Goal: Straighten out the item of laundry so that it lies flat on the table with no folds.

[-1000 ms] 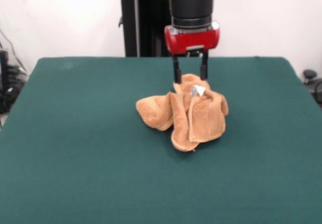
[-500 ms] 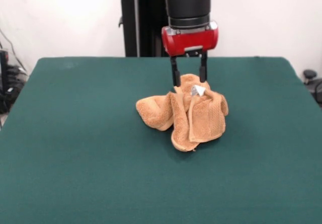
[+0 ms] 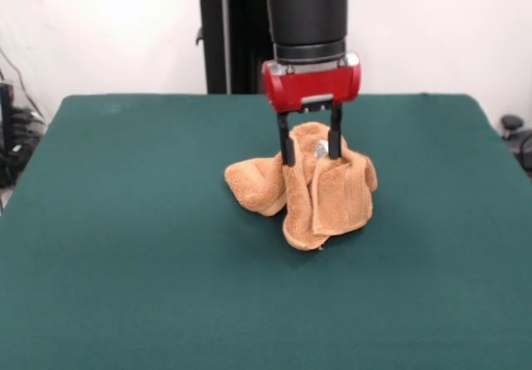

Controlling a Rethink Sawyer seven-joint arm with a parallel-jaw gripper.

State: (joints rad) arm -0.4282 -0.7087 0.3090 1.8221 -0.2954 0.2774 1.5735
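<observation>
The item of laundry (image 3: 320, 199), an orange-tan terry towel, lies bunched in a heap near the middle of the dark green table (image 3: 125, 245), with a ribbed hem band draped down its front. A small white tag (image 3: 321, 147) shows at the top of the heap. My gripper (image 3: 311, 151) hangs at a slight tilt over the heap's top, open, its two black fingers (image 3: 286, 144) standing either side of the tag and reaching into the upper folds. Nothing is clamped between them.
The table's far edge (image 3: 166, 97) lies behind the towel. Cables and dark equipment (image 3: 12, 129) sit off the table's left side, and a dark object (image 3: 514, 129) off its right side.
The gripper has moved slightly toward the camera, so its fingers now straddle the tag at the heap's top. The towel itself has not shifted.
</observation>
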